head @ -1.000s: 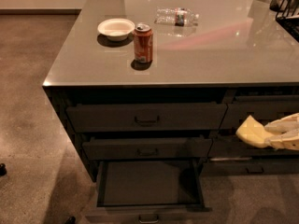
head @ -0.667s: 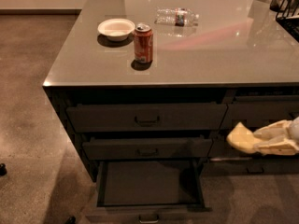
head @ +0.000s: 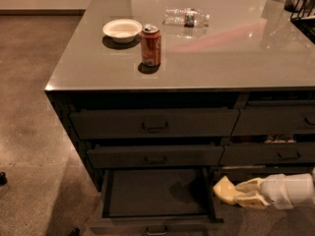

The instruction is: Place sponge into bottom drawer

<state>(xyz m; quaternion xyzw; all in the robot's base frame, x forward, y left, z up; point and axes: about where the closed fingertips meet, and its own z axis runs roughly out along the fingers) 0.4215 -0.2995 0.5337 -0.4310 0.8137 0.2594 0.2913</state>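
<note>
Roughly midway, judging by how things lie.

Done so far:
- Pulled well out: the bottom drawer, just left of the jaws as seen from the camera and a little lower, dark floor showing, front panel down at the picture's lower edge.
- Picked up: the sponge, pinched at the tip of the gripper and sticking out leftward past the jaws.

Closed down to about the sponge's thickness, by all appearances, with nothing else in the grip. Hanging low on the right, in front of the lowest drawer of the right-hand stack, about level with the open drawer's right wall or a shade above it.

Not yet over the cavity. Leading corner of the sponge right beside that wall; touching or apart, impossible to tell.

Left to do, as a judgement:
- Carry farther left until clearly above the drawer's floor.
- Open up and let go.
- Mind the right wall on the way in, and the upper drawers overhanging above-left of the jaws.

Well away from the jaws, up on the countertop and of no concern here: a bowl, a soda can standing upright, a water bottle lying on its side.
</note>
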